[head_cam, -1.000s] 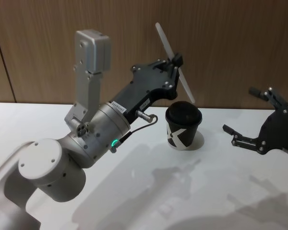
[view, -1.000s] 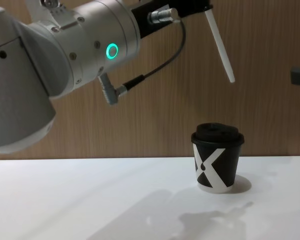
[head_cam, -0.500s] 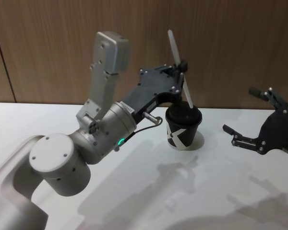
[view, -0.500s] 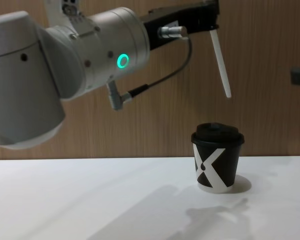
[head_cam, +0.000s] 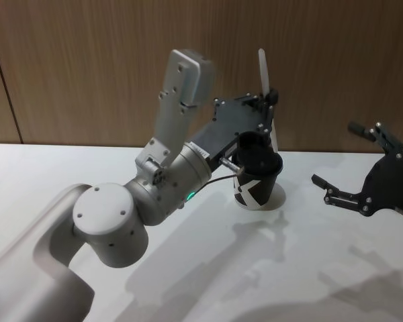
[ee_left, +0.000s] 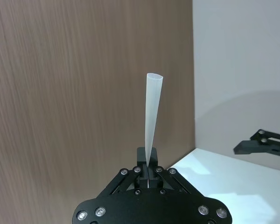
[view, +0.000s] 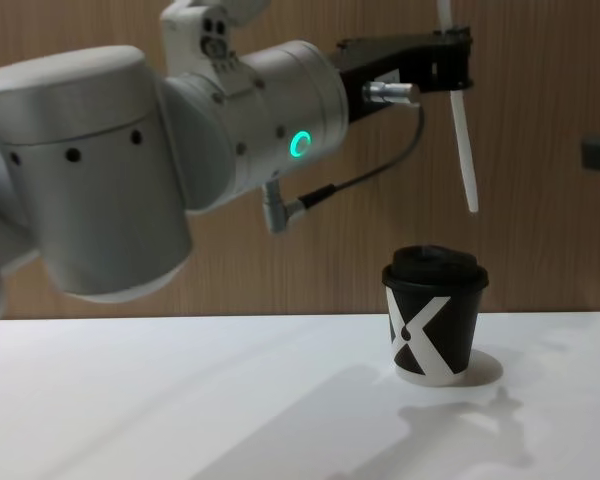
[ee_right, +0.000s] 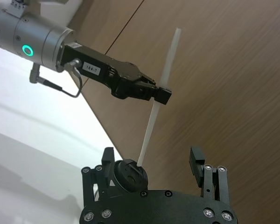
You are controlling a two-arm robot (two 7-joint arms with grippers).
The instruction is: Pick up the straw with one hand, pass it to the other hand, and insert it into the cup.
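Your left gripper [head_cam: 269, 107], the black one on the bulky silver-grey arm [head_cam: 168, 181], is clamped on the straw [head_cam: 264, 70] partway along its length, above the cup [head_cam: 255, 182]. The gripper body carries a small white label [ee_right: 92, 69]. Its print looks like digits. A green ring [view: 300, 145] glows on the wrist. The straw is long, thin, straight and white, and is held nearly upright. In the chest view its lower end hangs over the cup's black domed lid [view: 435, 262], apart from it. The cup is small and black, bears a bold white X-like mark [view: 420, 335], and stands on the white table [head_cam: 67, 168]. Your right gripper [head_cam: 336, 154] sits well to the cup's right, fingers spread, holding nothing.
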